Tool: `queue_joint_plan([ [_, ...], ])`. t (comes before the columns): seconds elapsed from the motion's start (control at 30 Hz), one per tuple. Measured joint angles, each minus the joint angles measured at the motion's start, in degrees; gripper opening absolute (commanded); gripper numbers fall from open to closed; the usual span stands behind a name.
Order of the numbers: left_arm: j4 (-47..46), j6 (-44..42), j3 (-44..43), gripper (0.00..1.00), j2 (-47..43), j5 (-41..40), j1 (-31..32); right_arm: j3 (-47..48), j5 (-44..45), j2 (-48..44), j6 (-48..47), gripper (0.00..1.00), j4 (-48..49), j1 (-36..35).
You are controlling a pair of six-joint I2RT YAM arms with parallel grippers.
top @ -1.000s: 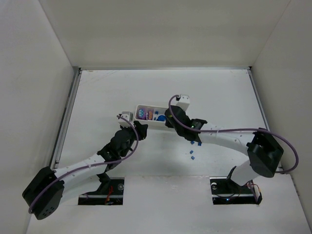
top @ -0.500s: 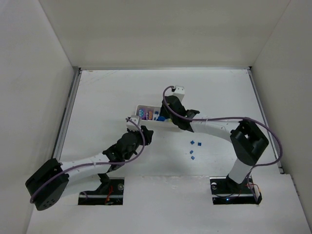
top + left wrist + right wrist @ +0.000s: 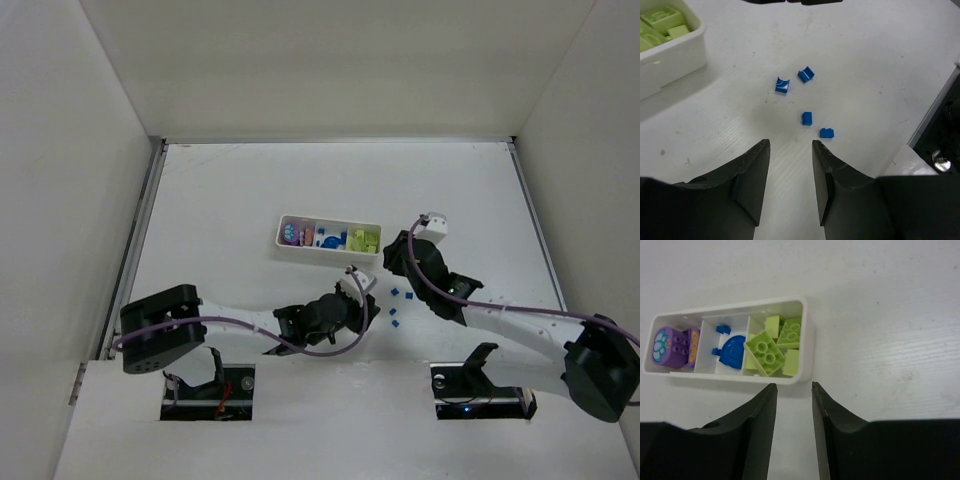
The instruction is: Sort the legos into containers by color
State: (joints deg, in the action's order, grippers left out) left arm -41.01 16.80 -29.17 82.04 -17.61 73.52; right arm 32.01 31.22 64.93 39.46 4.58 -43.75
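The white tray [image 3: 283, 236] lies mid-table, with purple bricks [image 3: 670, 344] in its left section, blue pieces [image 3: 732, 350] in the middle and yellow-green bricks [image 3: 772, 347] in the right. Several tiny blue bricks [image 3: 395, 292] lie loose on the table right of and nearer than the tray. The left wrist view shows them [image 3: 807, 118] just ahead of my left gripper [image 3: 790, 145], which is open and empty. My right gripper [image 3: 792, 386] is open and empty, just short of the tray's near wall [image 3: 807, 340]. In the top view the left gripper [image 3: 366, 288] sits beside the loose bricks and the right gripper [image 3: 392, 258] by the tray's right end.
White walls enclose the table on three sides. The tray's corner with yellow-green bricks [image 3: 660, 20] shows at the top left of the left wrist view. The table's near edge and a dark mount [image 3: 940, 145] are at that view's right.
My left arm has swung right, from the tray's left end to the loose blue bricks. My right arm has pulled back from over the tray to its right end.
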Motion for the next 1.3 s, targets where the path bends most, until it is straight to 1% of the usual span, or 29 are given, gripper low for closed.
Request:
queue_joint_plan([
  [0.17, 1.40, -0.26, -6.32, 0.36, 7.56, 0.04, 1.79, -4.55, 0.09, -6.36, 2.47, 0.43, -2.25, 0.74],
  [0.33, 2.71, -0.28, -10.78, 0.34, 13.29, 0.22, 1.92, -7.91, 0.42, -10.45, 5.44, 0.43, -6.16, 4.35],
  [0.4, 3.26, -0.28, -12.26, 0.33, 15.19, 0.26, 1.90, -9.53, 0.42, -12.37, 6.03, 0.43, -7.37, 5.66],
  [0.53, 4.46, -0.33, -15.58, 0.27, 19.06, 0.55, 1.92, -11.63, 0.07, -16.26, 6.67, 0.43, -8.85, 7.50],
  [0.73, 6.21, -0.46, -19.43, 0.26, 23.28, 0.68, 1.90, -13.27, -1.79, -19.82, 6.93, 0.43, -8.96, 10.51],
  [1.07, 7.89, -0.66, -20.65, 0.25, 25.97, -0.39, 1.86, -14.32, -4.07, -20.20, 7.06, 0.43, -8.76, 10.69],
  [1.23, 8.07, -0.94, -21.51, 0.13, 26.67, -0.66, 1.73, -14.43, -4.26, -19.45, 7.06, 0.42, -7.93, 10.67],
  [1.3, 8.17, -1.01, -21.51, 0.11, 26.67, -0.92, 1.64, -14.56, -4.28, -18.91, 7.08, 0.38, -7.76, 10.47],
])
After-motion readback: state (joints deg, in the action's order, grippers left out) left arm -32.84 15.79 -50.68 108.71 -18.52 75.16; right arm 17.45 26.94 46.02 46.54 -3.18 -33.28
